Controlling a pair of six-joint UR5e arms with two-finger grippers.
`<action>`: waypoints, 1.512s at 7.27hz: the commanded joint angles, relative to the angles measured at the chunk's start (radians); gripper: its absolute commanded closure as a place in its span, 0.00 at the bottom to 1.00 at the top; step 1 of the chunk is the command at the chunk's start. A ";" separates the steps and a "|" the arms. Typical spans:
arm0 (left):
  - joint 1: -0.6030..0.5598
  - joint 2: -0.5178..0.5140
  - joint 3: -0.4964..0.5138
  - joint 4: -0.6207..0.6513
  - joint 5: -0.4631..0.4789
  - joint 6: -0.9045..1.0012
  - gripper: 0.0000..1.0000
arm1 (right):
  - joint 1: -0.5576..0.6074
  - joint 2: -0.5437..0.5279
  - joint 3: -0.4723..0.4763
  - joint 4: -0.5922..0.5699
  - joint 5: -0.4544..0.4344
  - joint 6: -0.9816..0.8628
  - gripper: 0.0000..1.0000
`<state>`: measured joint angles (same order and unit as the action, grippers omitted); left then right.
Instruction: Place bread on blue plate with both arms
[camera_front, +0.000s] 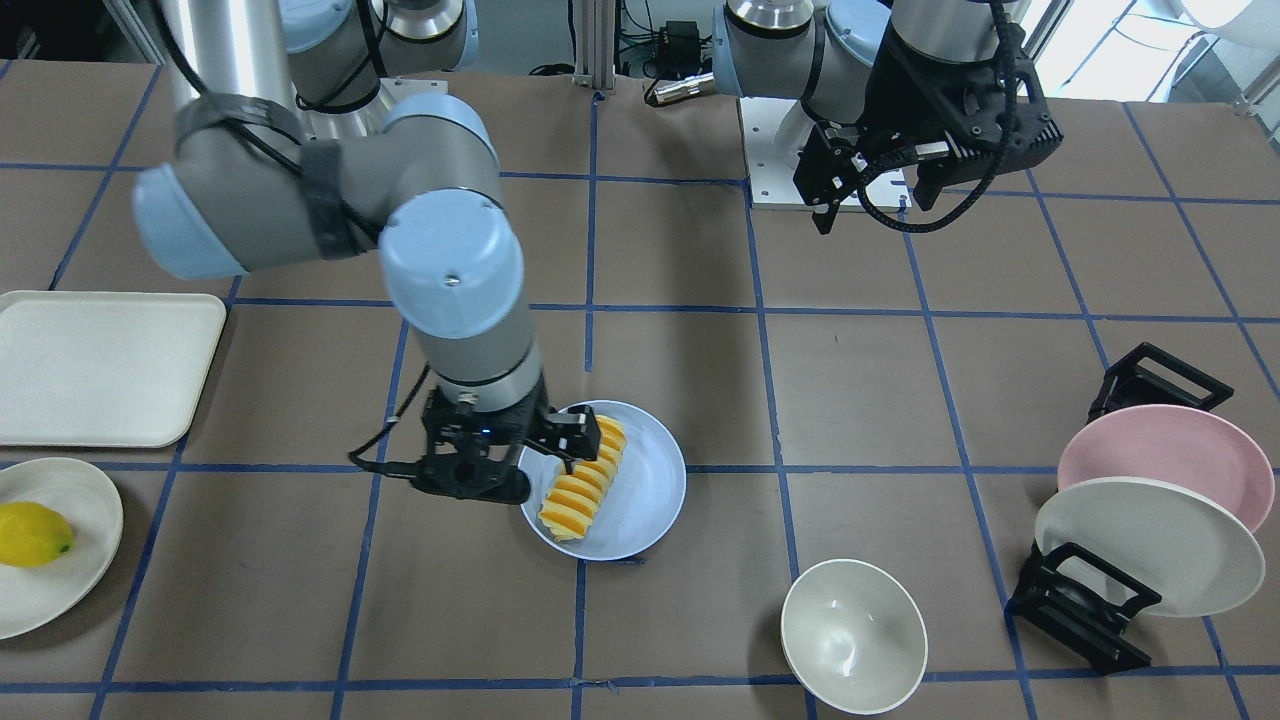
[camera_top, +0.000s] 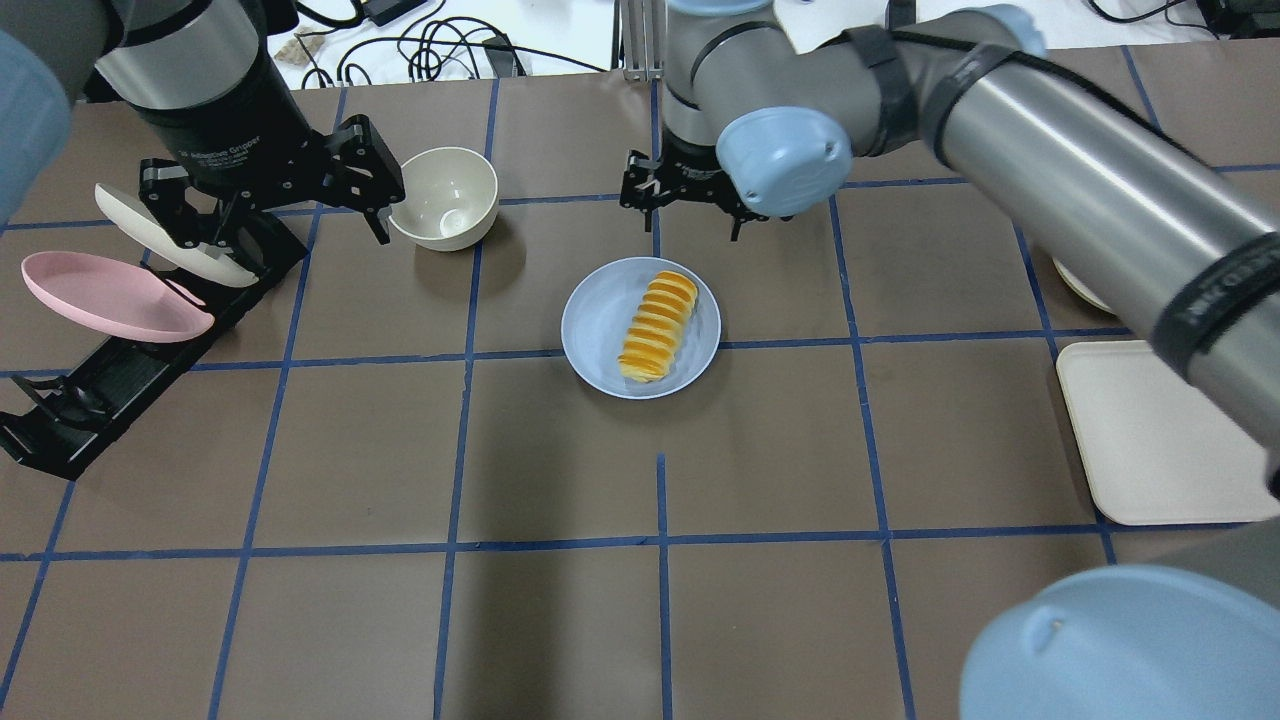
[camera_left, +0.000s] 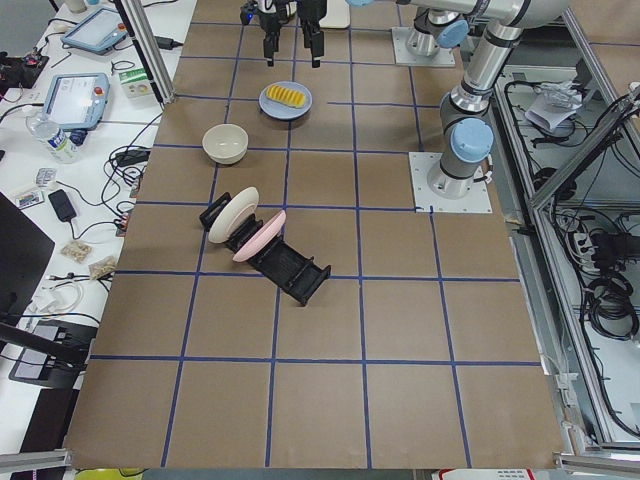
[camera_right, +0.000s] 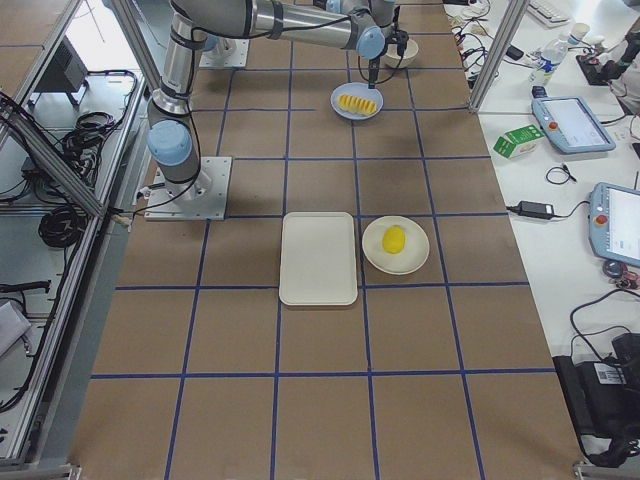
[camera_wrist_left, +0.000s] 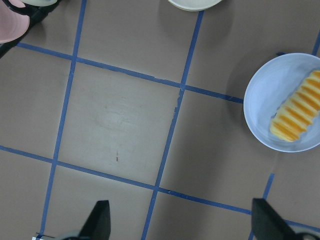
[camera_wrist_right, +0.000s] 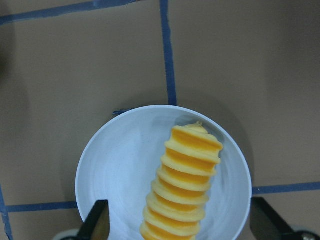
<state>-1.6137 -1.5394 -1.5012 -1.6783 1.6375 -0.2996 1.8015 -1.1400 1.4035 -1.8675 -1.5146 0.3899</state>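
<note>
The bread lies lengthwise on the blue plate near the table's middle; both also show in the overhead view, bread on plate. My right gripper hangs open above the plate, apart from the bread. In the right wrist view its fingertips stand wide on either side of the bread below. My left gripper is open and empty, raised over the table by the dish rack. The left wrist view shows the plate off to the right.
A cream bowl stands near the plate. A black dish rack holds a pink plate and a cream plate. A cream tray and a lemon on a cream plate lie on my right side.
</note>
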 joint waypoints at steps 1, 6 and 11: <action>-0.003 0.008 -0.001 -0.003 0.008 0.001 0.00 | -0.161 -0.123 0.008 0.132 -0.003 -0.080 0.00; -0.006 0.008 -0.001 -0.001 0.008 0.001 0.00 | -0.188 -0.311 0.020 0.283 -0.018 -0.124 0.00; -0.005 0.007 -0.001 0.009 0.010 0.002 0.00 | -0.234 -0.421 0.049 0.364 -0.038 -0.252 0.00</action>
<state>-1.6194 -1.5324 -1.5015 -1.6702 1.6474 -0.2976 1.5678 -1.5165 1.4326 -1.5229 -1.5484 0.1349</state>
